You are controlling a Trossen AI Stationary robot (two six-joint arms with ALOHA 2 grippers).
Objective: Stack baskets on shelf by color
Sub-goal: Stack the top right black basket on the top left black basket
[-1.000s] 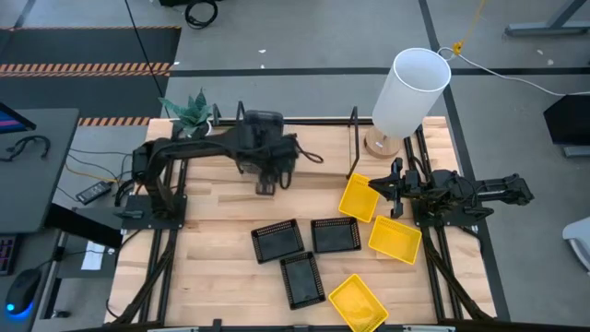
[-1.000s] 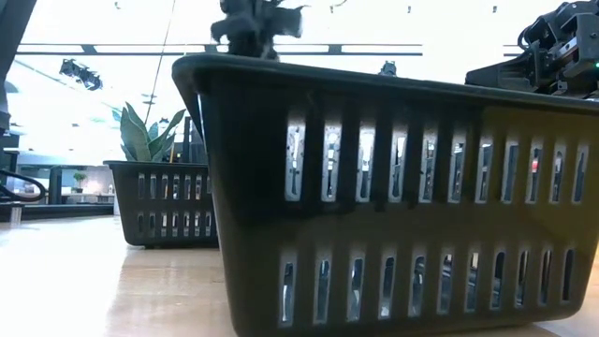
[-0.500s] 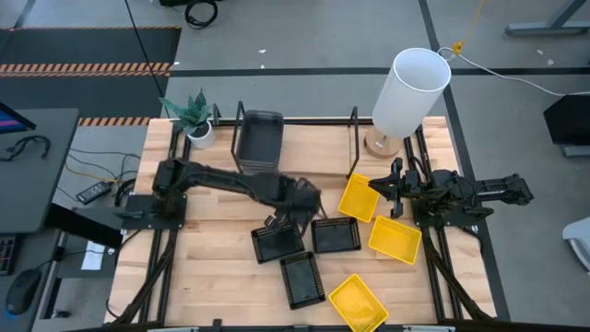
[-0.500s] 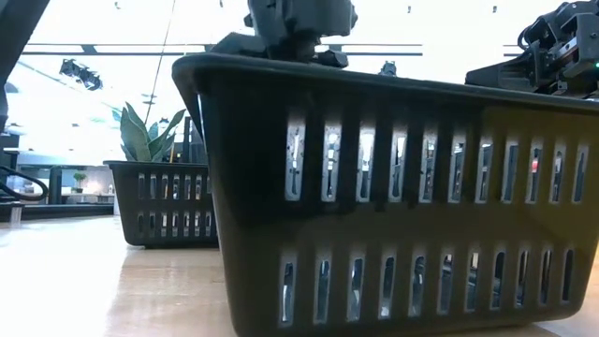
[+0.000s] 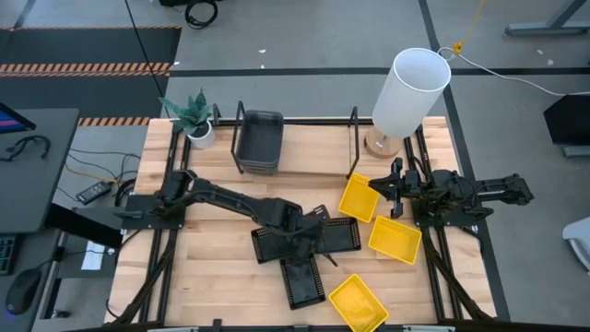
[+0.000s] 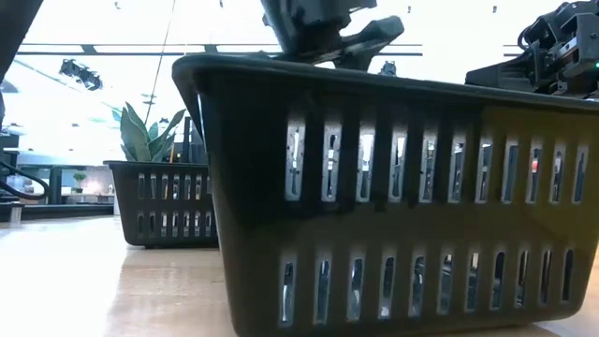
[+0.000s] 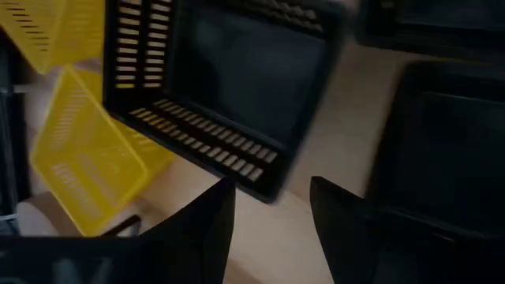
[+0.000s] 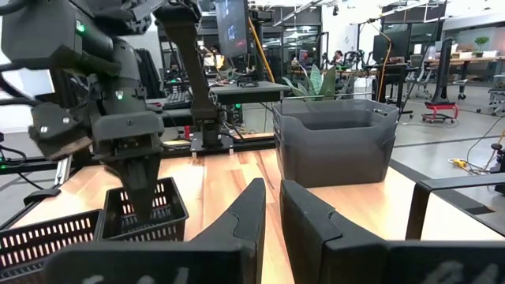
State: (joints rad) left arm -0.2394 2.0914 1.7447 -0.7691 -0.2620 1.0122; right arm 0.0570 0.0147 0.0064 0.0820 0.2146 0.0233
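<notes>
My left gripper [image 5: 309, 235] hangs over the middle of the pale wooden table [image 5: 212, 231], in the midst of the 3 black mesh plastic baskets, and its 2 dark fingers [image 7: 197, 229] stand moderately apart with nothing between them. In my left wrist view those fingers are poised above the near rim of 1 black mesh basket [image 7: 237, 87], with bare wood showing in the gap. From above, the 3 black baskets lie close together: 1 to the left [image 5: 275, 243], 1 to the right [image 5: 337, 235] and 1 nearer the front edge [image 5: 300, 278]; I cannot tell whether my fingers touch any of them. My right gripper [image 5: 385, 190] waits at the right side of the table, its fingers [image 8: 245, 217] drawn close with only a narrow slit between them, empty. Just beside it lie 2 bright yellow slotted plastic baskets, 1 on its left [image 5: 357, 197] and 1 nearer [image 5: 395, 238]; the third yellow basket [image 5: 357, 303] sits at the front edge. The dark grey round-cornered plastic baskets [image 5: 259, 140] are nested in a stack at the left end of the low black wire shelf [image 5: 353, 138] along the far side of the table; my right wrist view shows that stack [image 8: 335, 146] upright. A tall white cylinder [image 5: 409, 90] stands at the far right corner, and a small green potted plant [image 5: 192, 115] at the far left.
</notes>
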